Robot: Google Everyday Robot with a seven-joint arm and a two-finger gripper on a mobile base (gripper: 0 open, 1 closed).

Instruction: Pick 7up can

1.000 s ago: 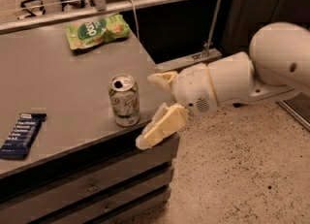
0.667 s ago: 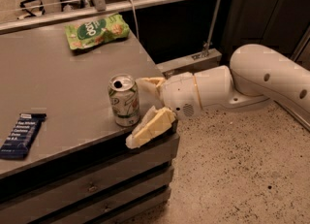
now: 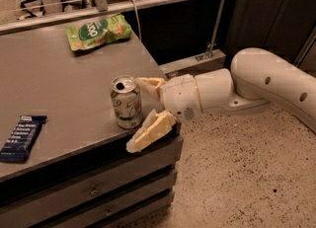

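Observation:
The 7up can (image 3: 126, 102) stands upright near the right front edge of the grey table (image 3: 54, 79). It has silvery-white and green sides and a silver top with a dark opening. My gripper (image 3: 143, 111) reaches in from the right at can height. Its two cream fingers are spread open. The far finger (image 3: 149, 85) lies just behind the can's right side. The near finger (image 3: 148, 132) lies in front of the can at the table edge. The can stands at the mouth of the gap and is not clamped.
A green snack bag (image 3: 98, 31) lies at the table's back right. A dark blue bar packet (image 3: 20, 136) lies at the front left. Drawer fronts (image 3: 94, 187) sit below the table edge. Speckled floor (image 3: 247, 172) lies to the right. A metal rail (image 3: 113, 6) runs behind the table.
My gripper has moved left towards the can. Its open fingers now reach both sides of the can's right side. The can has not moved.

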